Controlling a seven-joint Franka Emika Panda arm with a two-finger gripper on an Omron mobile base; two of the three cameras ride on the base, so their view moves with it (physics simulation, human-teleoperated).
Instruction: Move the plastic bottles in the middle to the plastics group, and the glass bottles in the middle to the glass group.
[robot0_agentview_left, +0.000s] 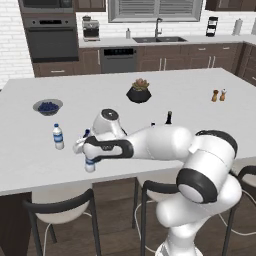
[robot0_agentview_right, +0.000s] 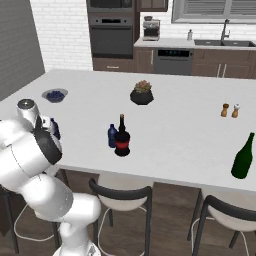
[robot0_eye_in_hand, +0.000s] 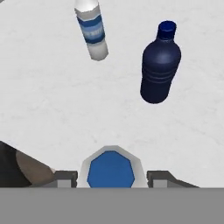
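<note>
My gripper (robot0_eye_in_hand: 112, 177) points down and is shut on a small clear water bottle (robot0_eye_in_hand: 111, 173), whose blue-topped white cap sits between the fingertips (robot0_eye_in_hand: 65, 177). In the left base view the gripper (robot0_agentview_left: 90, 155) holds this bottle (robot0_agentview_left: 90, 165) upright near the counter's front edge. Just beyond stand the plastics group: a clear blue-labelled water bottle (robot0_eye_in_hand: 92, 28) (robot0_agentview_left: 58, 136) and a navy bottle (robot0_eye_in_hand: 159, 65) (robot0_agentview_right: 54, 127). In the middle remain a small navy bottle (robot0_agentview_right: 112, 136) and a squat black red-labelled bottle (robot0_agentview_right: 122, 141), side by side.
A bowl of blueberries (robot0_agentview_left: 48, 106) lies behind the plastics group. A potted plant (robot0_agentview_left: 139, 91) stands mid-counter, salt and pepper shakers (robot0_agentview_left: 218, 95) at the far right, and a green bottle (robot0_agentview_right: 243, 157) at the right front. Stools (robot0_agentview_left: 60, 207) line the counter's edge.
</note>
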